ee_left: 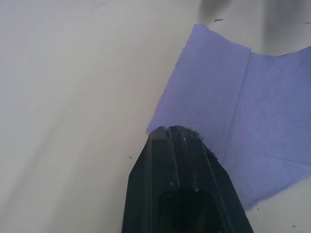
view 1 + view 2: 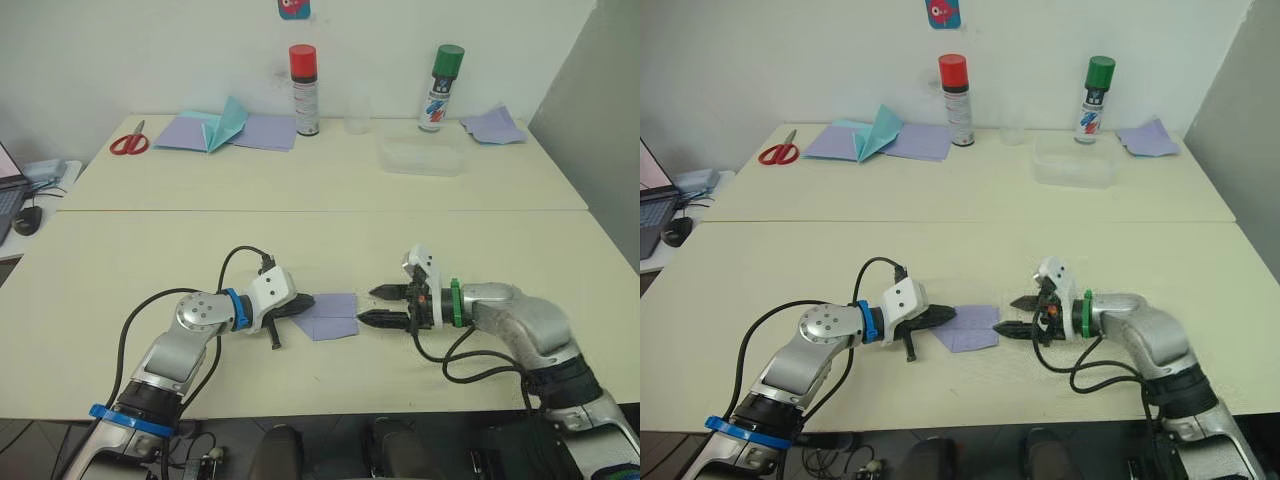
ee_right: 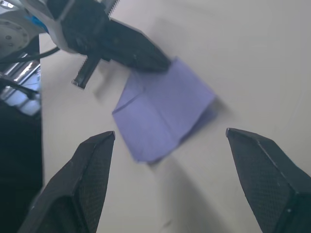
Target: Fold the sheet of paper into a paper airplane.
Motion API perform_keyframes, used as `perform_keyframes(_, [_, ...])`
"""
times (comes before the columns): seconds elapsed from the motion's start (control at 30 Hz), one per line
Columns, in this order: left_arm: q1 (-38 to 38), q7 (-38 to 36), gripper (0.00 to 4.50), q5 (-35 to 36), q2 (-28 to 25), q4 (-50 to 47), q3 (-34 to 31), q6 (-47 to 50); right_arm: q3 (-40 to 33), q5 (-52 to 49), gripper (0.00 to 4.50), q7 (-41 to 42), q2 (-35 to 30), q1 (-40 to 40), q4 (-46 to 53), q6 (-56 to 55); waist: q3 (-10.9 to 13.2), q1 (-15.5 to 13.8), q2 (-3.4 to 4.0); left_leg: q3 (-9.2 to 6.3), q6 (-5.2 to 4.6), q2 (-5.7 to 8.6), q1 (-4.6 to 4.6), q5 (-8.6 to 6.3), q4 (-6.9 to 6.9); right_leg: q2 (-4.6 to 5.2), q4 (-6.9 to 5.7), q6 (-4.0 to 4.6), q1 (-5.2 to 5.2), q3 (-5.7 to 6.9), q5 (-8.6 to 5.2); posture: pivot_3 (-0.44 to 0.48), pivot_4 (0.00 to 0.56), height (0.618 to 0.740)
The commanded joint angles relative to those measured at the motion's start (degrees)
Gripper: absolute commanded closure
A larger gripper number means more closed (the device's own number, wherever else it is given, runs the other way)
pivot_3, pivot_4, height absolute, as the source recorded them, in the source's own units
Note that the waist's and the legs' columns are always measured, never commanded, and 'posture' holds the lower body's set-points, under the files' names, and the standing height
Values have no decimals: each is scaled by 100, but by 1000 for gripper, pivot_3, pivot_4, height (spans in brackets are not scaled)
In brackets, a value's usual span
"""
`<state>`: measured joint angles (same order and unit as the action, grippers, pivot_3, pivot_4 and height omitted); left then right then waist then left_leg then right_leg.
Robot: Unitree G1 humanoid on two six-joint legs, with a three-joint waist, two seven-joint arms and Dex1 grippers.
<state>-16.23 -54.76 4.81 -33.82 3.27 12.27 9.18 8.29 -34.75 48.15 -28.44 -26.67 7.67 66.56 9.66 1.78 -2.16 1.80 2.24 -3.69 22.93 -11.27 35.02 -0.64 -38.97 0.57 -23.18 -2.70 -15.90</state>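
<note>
**Purple paper between two grippers**

Far back on the table (image 2: pixel 330 250) sit red scissors (image 2: pixel 129 144), more purple sheets (image 2: pixel 262 131) with a teal paper (image 2: pixel 227 125) on top, a red-capped can (image 2: pixel 304 90), a green-capped can (image 2: pixel 440 88), a clear box (image 2: pixel 421 157) and a rumpled scrap (image 2: pixel 494 125). None of them is near the paper (image 2: pixel 331 316).

The paper lies flat near the front edge, in the middle. It is pale purple, with fold lines and one side doubled over.

The left gripper (image 2: pixel 303 306) presses its closed tips on the paper's left edge. The right gripper (image 2: pixel 380 306) is spread wide just beside the paper's right edge, not touching it.
</note>
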Motion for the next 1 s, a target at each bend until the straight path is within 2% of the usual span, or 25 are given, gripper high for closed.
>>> perform_keyframes(0.03, [204, -74, 4500, -244, -41, 300, 286, 113, -1087, -531, 682, -755, 753, -488, -267, 1997, -2, 9, 4, 1, 0, 1, -1, 0, -1, -2, 0, 0, 0, -1, 0, 0, 150, 740])
perform_keyframes(0.1, [205, -70, 4500, -243, -28, 311, 292, 111, -1419, -451, 682, -1144, 1142, -640, -519, 2495, -6, 7, 8, -2, 0, 2, 0, 0, -2, -6, -1, -2, -2, 1, 1, 0, 150, 740])
perform_keyframes(0.2, [213, -55, 4500, -239, -11, 300, 314, 121, -1712, -492, 682, -1713, 1512, -762, -988, 2594, -8, 7, 8, -4, 0, 4, 3, 0, -2, -11, 1, -2, -2, 4, 1, 0, 150, 740])
perform_keyframes(0.57, [273, -69, 4500, -216, -68, 245, 292, 122, -2462, -1629, 682, -3582, 2235, -989, -2010, 2594, -56, 75, 24, 6, -1, 5, -1, 0, -3, -19, 6, -14, -2, 2, 7, 0, 150, 740])
perform_keyframes(0.8, [274, -72, 4500, -236, -52, 262, 289, 113, -2491, -2329, 682, -4188, 2163, -1082, -2235, 2594, -65, 130, 34, -2, -2, 3, -1, 0, -3, -28, 6, -12, -2, 0, 6, 0, 150, 740])
perform_keyframes(1.0, [254, -79, 4500, -250, -44, 313, 291, 89, -1996, -3222, 682, -4446, 1479, -963, -2200, 2594, -66, 127, 36, 0, -2, 5, 6, 0, -7, -28, 10, -8, -2, -3, 3, 0, 150, 740])
